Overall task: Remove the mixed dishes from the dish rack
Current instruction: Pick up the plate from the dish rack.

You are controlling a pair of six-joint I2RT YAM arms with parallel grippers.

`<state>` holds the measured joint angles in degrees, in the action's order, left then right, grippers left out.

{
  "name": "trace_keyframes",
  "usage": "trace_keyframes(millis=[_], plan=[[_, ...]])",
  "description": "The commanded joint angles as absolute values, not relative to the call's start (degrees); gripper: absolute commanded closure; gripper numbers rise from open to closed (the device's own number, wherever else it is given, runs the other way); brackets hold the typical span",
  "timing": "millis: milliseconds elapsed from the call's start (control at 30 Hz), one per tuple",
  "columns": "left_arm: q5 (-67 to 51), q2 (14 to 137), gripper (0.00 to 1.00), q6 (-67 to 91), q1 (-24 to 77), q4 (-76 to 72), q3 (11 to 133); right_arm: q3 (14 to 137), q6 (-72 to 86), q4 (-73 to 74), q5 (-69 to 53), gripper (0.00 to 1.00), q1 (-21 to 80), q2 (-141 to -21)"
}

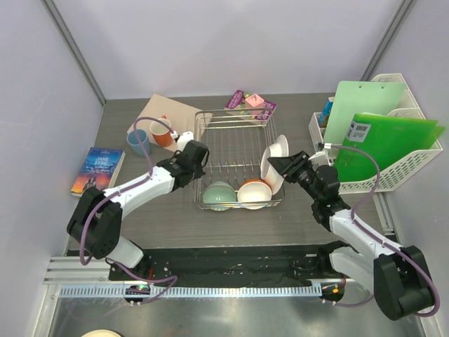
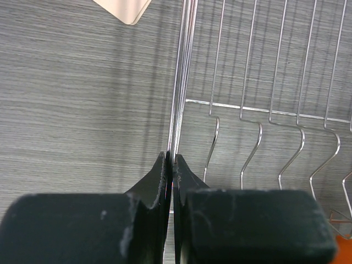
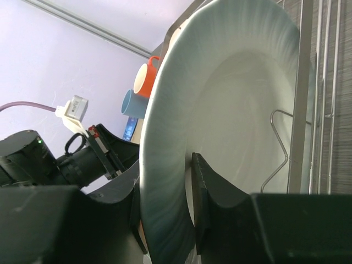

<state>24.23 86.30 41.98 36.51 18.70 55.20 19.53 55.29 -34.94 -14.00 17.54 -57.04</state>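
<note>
The silver wire dish rack (image 1: 235, 151) stands mid-table. It holds a pale green bowl (image 1: 219, 194) and a cream bowl with orange outside (image 1: 254, 192) at its near end. A large white plate (image 1: 276, 149) stands on edge at its right side. My right gripper (image 1: 280, 164) is shut on the plate's rim; in the right wrist view the gripper (image 3: 165, 171) pinches the plate (image 3: 236, 99). My left gripper (image 1: 198, 153) is shut on the rack's left rim wire (image 2: 184, 82), as the left wrist view (image 2: 171, 162) shows. An orange-red mug (image 1: 162, 132) and a light-blue cup (image 1: 138, 142) stand left of the rack.
A book (image 1: 98, 170) lies at the far left. A tan board (image 1: 168, 112) lies behind the mug. Purple packets (image 1: 250, 105) lie behind the rack. A white plastic file basket (image 1: 403, 165) with green folders stands at the right.
</note>
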Motion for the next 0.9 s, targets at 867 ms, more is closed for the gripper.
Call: trace_keyframes(millis=[867], plan=[[15.03, 91.49, 1.0, 47.72, 38.5, 18.28, 55.63, 22.85, 65.75, -44.82, -26.19, 0.99, 19.25, -45.35]])
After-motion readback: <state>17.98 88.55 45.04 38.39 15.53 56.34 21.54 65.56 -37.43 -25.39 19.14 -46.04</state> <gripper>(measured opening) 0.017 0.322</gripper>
